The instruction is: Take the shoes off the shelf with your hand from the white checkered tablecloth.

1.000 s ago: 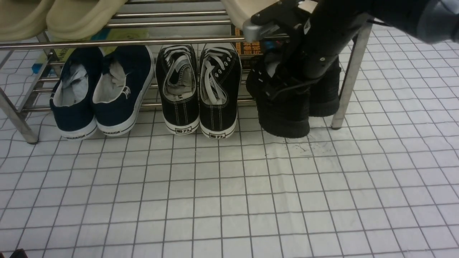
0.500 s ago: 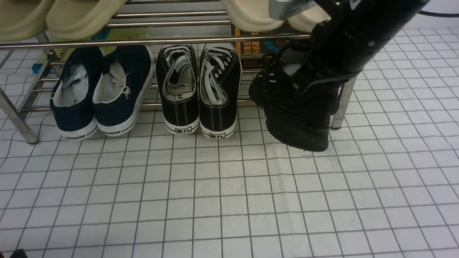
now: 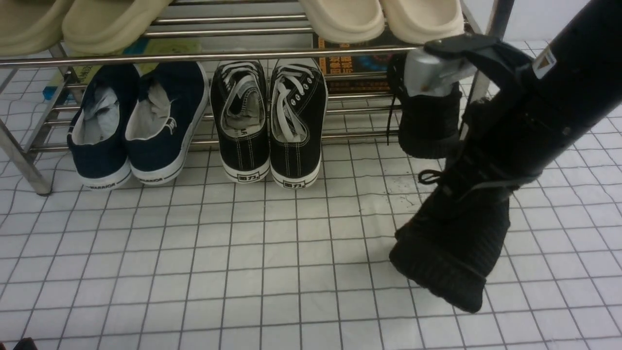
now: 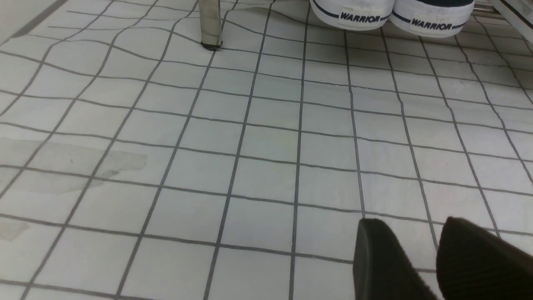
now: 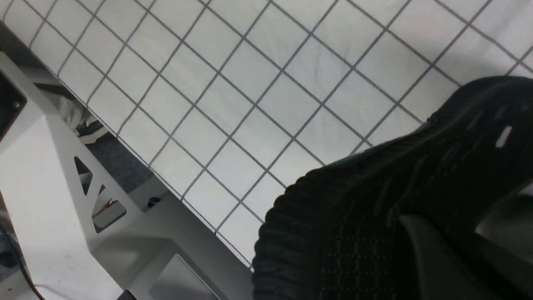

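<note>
One of the all-black knit shoes (image 3: pixel 452 243) hangs tilted, heel down, over the white checkered tablecloth (image 3: pixel 243 253) in front of the shelf (image 3: pixel 194 54). My right gripper (image 3: pixel 478 180) is shut on its collar. The right wrist view shows the same shoe (image 5: pixel 374 200) with the gripper (image 5: pixel 454 233) clamped on it above the cloth. The other black knit shoe (image 3: pixel 430 126) still stands on the shelf's lower bars at the right end. In the left wrist view my left gripper (image 4: pixel 420 233) hovers low over the cloth, open, with nothing between its fingers.
Navy slip-ons (image 3: pixel 136 121) and black canvas sneakers with white laces (image 3: pixel 269 121) fill the lower tier to the left. Beige slippers (image 3: pixel 340 17) lie on the upper tier. A shelf leg (image 4: pixel 210 23) stands on the cloth. The table's edge and a grey frame (image 5: pixel 62 187) lie near the held shoe.
My right arm has pulled the black shoe out of the shelf, toward me and to the right. The second black shoe on the shelf is now uncovered.
</note>
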